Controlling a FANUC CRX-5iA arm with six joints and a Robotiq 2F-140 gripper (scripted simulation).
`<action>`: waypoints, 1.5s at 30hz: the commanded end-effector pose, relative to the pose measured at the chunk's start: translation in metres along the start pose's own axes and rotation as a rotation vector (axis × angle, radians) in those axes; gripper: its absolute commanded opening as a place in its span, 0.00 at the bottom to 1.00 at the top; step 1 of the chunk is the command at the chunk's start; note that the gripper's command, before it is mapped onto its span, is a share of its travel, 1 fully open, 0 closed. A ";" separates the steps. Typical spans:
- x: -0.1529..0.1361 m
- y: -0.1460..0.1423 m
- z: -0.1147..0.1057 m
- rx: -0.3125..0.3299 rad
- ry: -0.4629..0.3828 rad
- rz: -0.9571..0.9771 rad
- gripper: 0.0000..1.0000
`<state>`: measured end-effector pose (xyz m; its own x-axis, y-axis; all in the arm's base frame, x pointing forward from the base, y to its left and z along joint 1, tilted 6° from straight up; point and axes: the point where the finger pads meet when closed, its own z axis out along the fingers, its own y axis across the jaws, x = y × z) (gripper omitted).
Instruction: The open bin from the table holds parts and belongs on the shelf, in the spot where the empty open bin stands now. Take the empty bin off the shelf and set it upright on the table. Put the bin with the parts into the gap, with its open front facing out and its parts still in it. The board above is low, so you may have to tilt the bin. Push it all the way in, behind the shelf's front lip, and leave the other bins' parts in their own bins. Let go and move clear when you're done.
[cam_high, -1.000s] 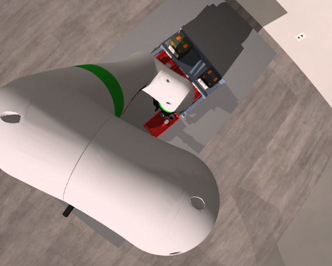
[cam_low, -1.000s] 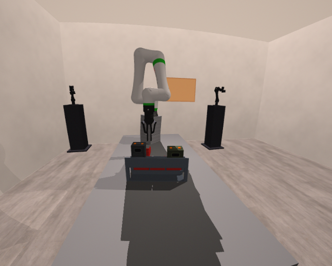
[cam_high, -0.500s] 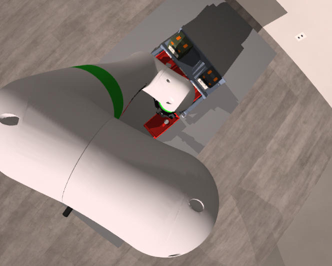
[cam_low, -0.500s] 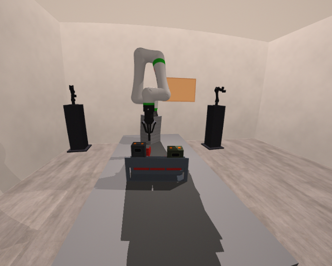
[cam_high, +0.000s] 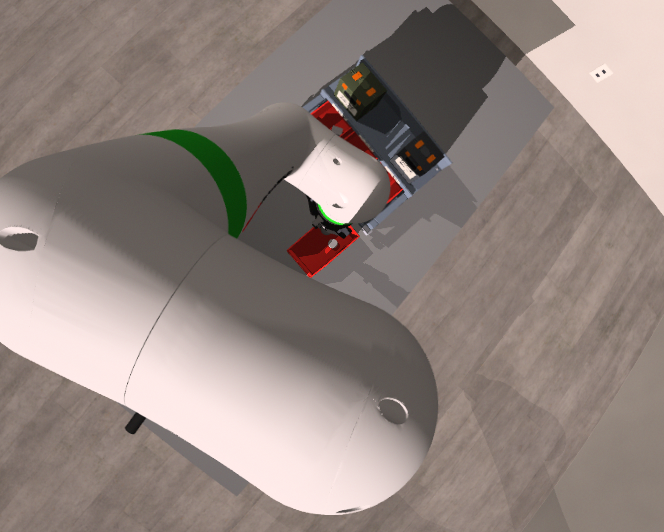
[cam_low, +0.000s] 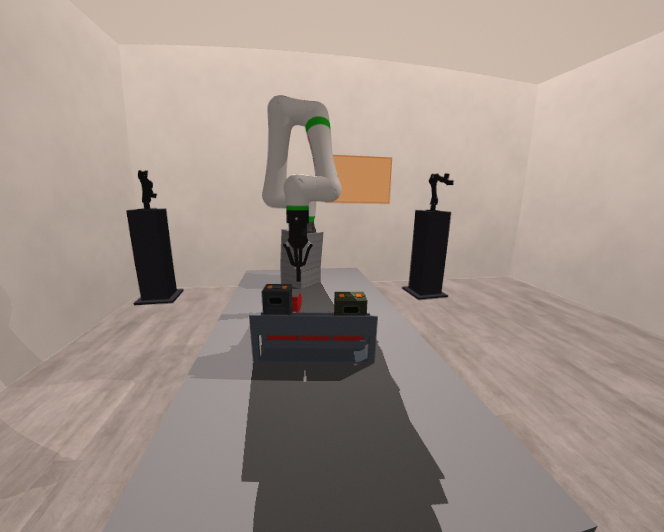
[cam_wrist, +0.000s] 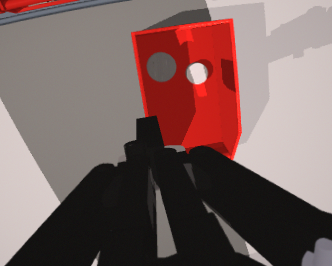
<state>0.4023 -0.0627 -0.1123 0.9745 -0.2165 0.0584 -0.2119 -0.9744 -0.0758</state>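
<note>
Top: red bin (cam_high: 315, 256) (cam_wrist: 175, 105) sits before the shelf (cam_high: 387, 207) (cam_low: 313, 324), two round parts inside. Exterior: gripper (cam_low: 298, 277) (cam_wrist: 149, 133) appears closed, empty. Wrist: fingertips overlap the bin's near edge; likely pre-grasp, requiring opening and realignment.

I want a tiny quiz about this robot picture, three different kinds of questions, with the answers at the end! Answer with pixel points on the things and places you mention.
1. True or false: the tool's fingers (cam_low: 298, 275) are spread wide apart.
2. What color is the bin (cam_high: 313, 255) (cam_wrist: 220, 115) on the table near the tool?
3. How many boxes with orange marks, like this green one (cam_high: 363, 95) (cam_low: 350, 305), sit on top of the shelf (cam_low: 313, 322)?

Key: 1 false; 2 red; 3 two.
</note>
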 end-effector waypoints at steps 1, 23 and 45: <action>0.001 0.000 0.000 0.000 0.001 0.000 0.10; 0.101 -0.060 0.017 -0.024 0.010 -0.902 0.10; 0.134 -0.084 0.027 -0.001 0.001 -1.571 0.62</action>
<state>0.5523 -0.0070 -0.1252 0.2143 0.9745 0.0669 0.9731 -0.2189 0.0713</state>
